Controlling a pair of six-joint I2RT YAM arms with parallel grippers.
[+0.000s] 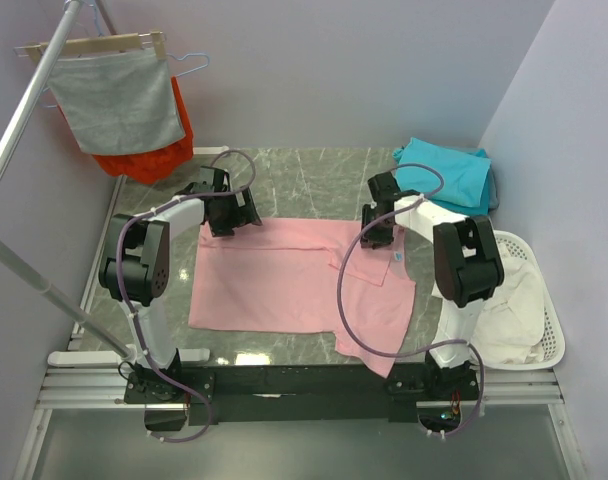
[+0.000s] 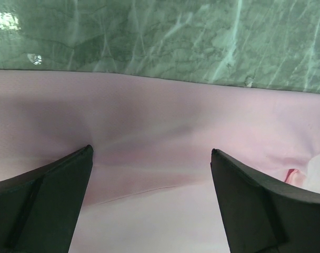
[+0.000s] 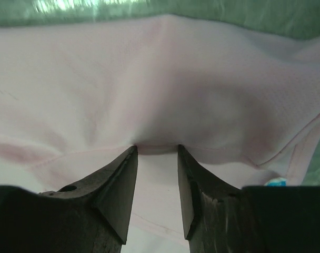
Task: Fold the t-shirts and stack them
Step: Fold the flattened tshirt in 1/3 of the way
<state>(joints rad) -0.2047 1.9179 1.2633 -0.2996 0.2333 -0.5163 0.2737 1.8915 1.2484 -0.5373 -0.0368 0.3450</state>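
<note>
A light pink t-shirt (image 1: 274, 280) lies spread on the marble table, its far side folded over and one sleeve hanging toward the front. Its small blue mark (image 1: 395, 257) also shows in the right wrist view (image 3: 276, 182). My left gripper (image 1: 227, 222) is at the shirt's far left corner; its jaws stand wide open over the pink cloth (image 2: 152, 153). My right gripper (image 1: 376, 237) is at the shirt's far right edge. In the right wrist view (image 3: 157, 147) its jaws are narrowed but apart, tips pressing into puckered pink cloth. Teal t-shirts (image 1: 444, 172) lie piled at the back right.
A white laundry basket (image 1: 544, 330) with pale cloth stands at the right table edge. A grey cloth (image 1: 119, 100) and an orange-red garment (image 1: 154, 150) hang on hangers from a slanted metal rail (image 1: 24, 110) at the back left. Walls close in behind and to the right.
</note>
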